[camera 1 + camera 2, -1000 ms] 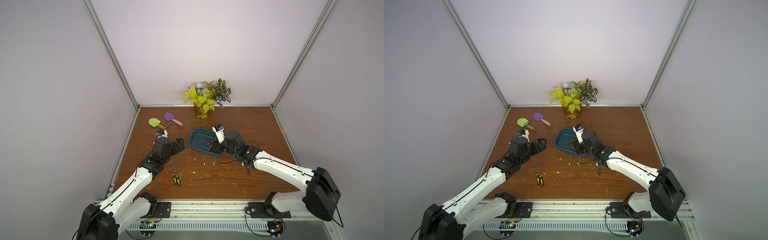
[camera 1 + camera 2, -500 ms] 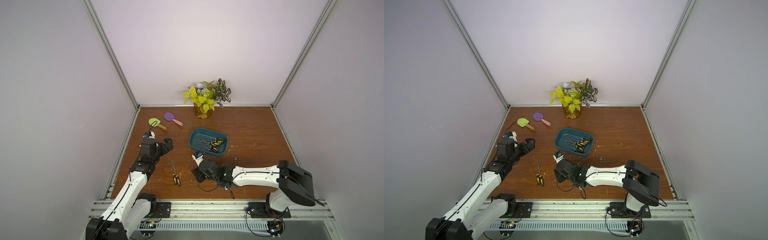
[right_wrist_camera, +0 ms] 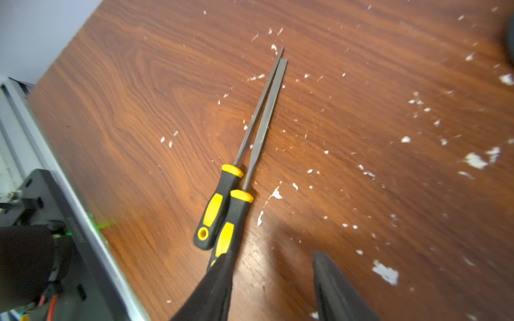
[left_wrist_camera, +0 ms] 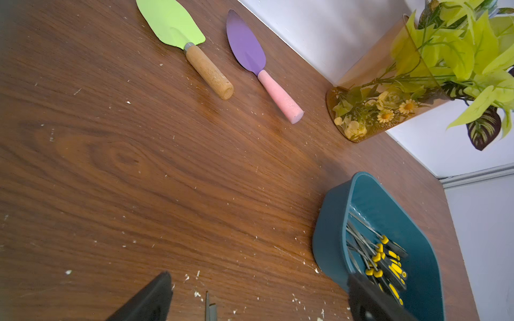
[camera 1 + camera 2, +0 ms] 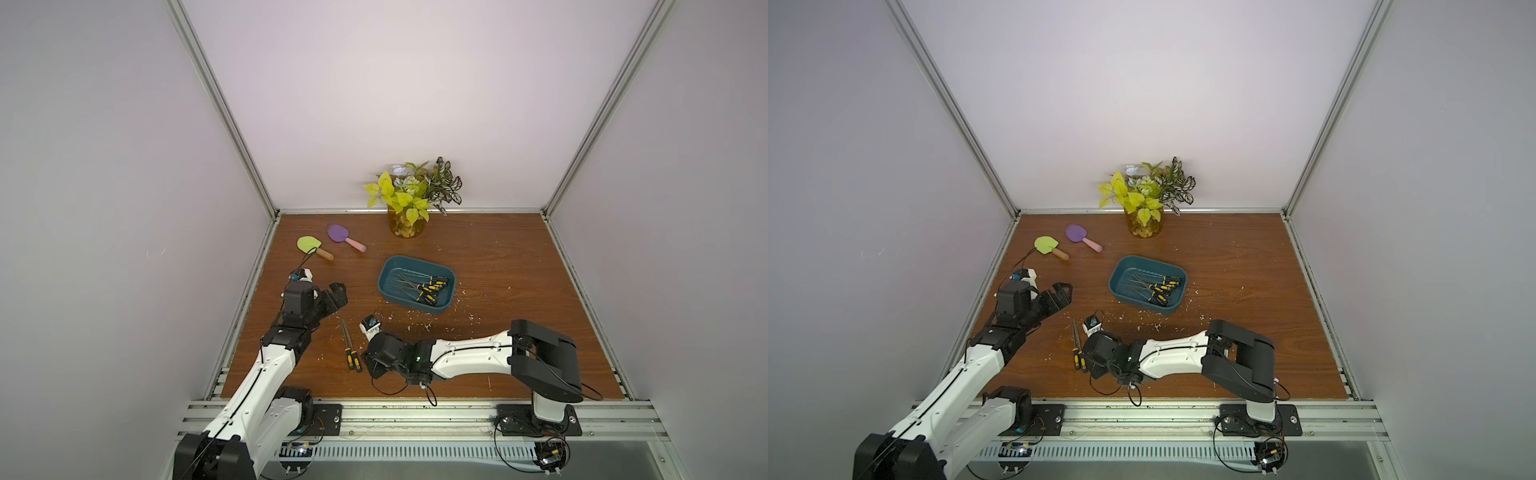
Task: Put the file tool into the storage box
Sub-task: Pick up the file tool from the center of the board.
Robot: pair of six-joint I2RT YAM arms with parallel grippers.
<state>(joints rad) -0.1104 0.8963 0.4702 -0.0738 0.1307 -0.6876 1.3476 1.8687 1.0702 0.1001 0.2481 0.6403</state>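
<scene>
Two file tools (image 5: 349,347) with black-and-yellow handles lie side by side on the wood near the front left, also in the right wrist view (image 3: 235,211). The teal storage box (image 5: 395,268) stands mid-table with several files inside. My right gripper (image 3: 274,278) hangs low just right of the two handles. Its jaws are open over bare wood, and one finger (image 3: 217,283) overlaps the end of the nearer handle. My left gripper (image 5: 336,291) is open and empty, left of the box and behind the file tips (image 4: 208,305).
A green trowel (image 5: 309,244) and a purple trowel (image 5: 338,233) lie at the back left. An amber plant jar (image 5: 405,226) stands against the back wall. White crumbs (image 5: 415,324) litter the wood in front of the box. A metal rail (image 5: 415,409) runs along the front edge.
My right gripper left the storage box and swung down to the front left, beside the two files. My left arm pulled back toward the left wall.
</scene>
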